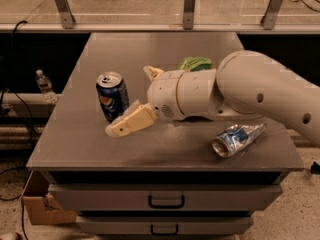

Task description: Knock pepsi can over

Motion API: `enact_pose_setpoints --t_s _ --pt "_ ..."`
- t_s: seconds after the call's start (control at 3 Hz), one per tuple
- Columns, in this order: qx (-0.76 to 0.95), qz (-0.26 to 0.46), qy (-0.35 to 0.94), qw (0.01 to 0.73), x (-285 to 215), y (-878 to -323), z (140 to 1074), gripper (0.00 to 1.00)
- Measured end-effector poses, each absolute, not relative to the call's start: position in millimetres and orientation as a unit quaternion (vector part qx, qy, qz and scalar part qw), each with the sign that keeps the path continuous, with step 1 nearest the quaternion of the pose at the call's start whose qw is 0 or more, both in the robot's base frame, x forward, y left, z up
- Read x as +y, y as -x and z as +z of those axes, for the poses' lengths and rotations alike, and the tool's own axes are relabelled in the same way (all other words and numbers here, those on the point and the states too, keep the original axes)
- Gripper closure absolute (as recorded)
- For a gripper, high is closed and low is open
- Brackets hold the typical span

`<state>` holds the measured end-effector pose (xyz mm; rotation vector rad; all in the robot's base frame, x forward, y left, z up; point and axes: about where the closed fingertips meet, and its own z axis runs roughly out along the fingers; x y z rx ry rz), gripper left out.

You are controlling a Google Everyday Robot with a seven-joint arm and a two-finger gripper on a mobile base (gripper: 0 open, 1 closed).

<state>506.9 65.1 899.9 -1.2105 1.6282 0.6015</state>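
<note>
Pepsi can upright, just left of jaws; jaws spread apart.

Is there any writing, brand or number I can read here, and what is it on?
Pepsi can: round red-white-blue logo only, lettering too blurred to read.
Crushed can: print too blurred to read.
Water bottle: label too small.
Gripper, open close beside the pepsi can: no markings.
</note>
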Motion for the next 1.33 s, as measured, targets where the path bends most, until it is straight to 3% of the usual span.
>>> enact_pose_setpoints --t_s 0.67,1.0,1.33 --pt "0.662 0.269 0.477 0.512 96 -519 889 0.0" --pt "0.654 0.276 0.473 0.521 106 -524 892 0.17" --pt "0.649 0.282 0.472 0.526 114 -526 893 0.41"
